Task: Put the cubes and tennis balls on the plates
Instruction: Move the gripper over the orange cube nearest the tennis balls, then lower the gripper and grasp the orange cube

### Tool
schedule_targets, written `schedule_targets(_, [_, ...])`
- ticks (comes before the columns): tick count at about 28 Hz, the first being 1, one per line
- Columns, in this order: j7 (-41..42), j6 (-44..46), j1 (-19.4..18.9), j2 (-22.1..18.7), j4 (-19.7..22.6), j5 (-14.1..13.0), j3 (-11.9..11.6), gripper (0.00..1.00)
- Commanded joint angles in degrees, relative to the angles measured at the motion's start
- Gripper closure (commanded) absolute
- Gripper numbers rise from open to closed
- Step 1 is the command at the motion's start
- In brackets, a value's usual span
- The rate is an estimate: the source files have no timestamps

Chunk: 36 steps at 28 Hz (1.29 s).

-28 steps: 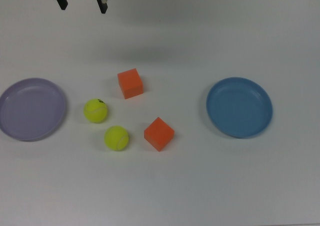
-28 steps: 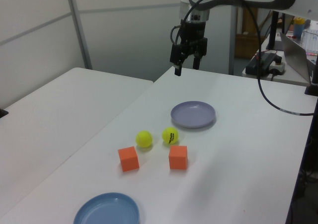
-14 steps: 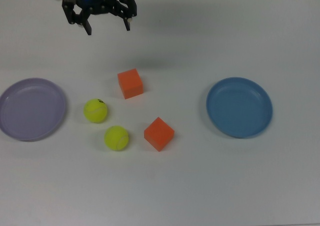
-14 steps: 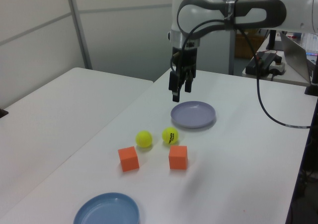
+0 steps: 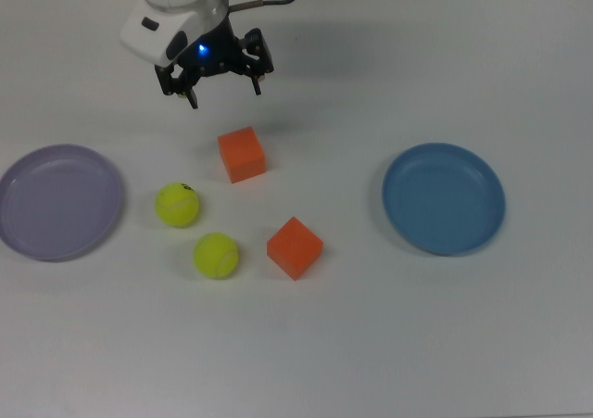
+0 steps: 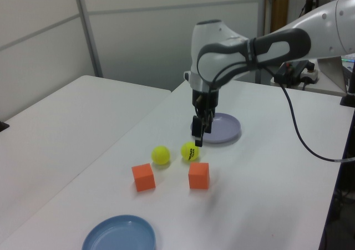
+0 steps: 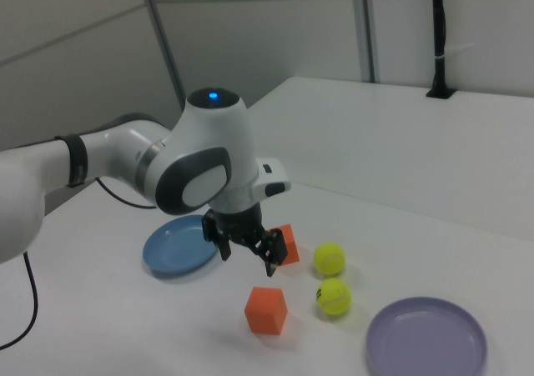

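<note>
Top view: tool, fingers spread, above matte orange cubes, fuzzy tennis balls, round rimmed plates.

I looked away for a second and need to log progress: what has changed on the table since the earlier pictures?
Only the arm moved. The gripper came in from the top view's upper edge toward the middle, now hanging open above the table near the upper orange cube. It has taken hold of nothing. Both cubes, both tennis balls, the lavender plate and the blue plate stayed put; the plates remain bare.
</note>
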<state>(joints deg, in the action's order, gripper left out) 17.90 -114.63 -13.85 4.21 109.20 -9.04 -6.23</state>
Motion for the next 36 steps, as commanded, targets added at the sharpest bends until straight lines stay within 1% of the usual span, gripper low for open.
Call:
schedule_targets(1, [3.8, -7.3, -0.1, -1.7, 6.2, 1.0, 0.2, 0.0])
schedule_targets(6, [5.4, -11.7, -0.2, -0.9, 9.1, 1.3, 0.5, 0.0])
schedule_targets(8, [5.8, -12.1, -0.2, -0.3, 9.4, 1.3, 0.5, 0.0])
schedule_targets(19, [8.2, -16.0, -0.5, 4.4, 9.4, 1.6, 0.7, 0.0])
schedule_targets(25, [9.2, -17.0, -0.5, 6.1, 9.4, 1.7, 1.8, 0.0])
schedule_targets(34, [9.1, -21.3, -0.7, 9.9, 9.2, 1.7, 2.3, 0.0])
schedule_targets(36, [8.9, -21.6, -0.6, 10.2, 9.0, 1.7, 2.4, 0.0])
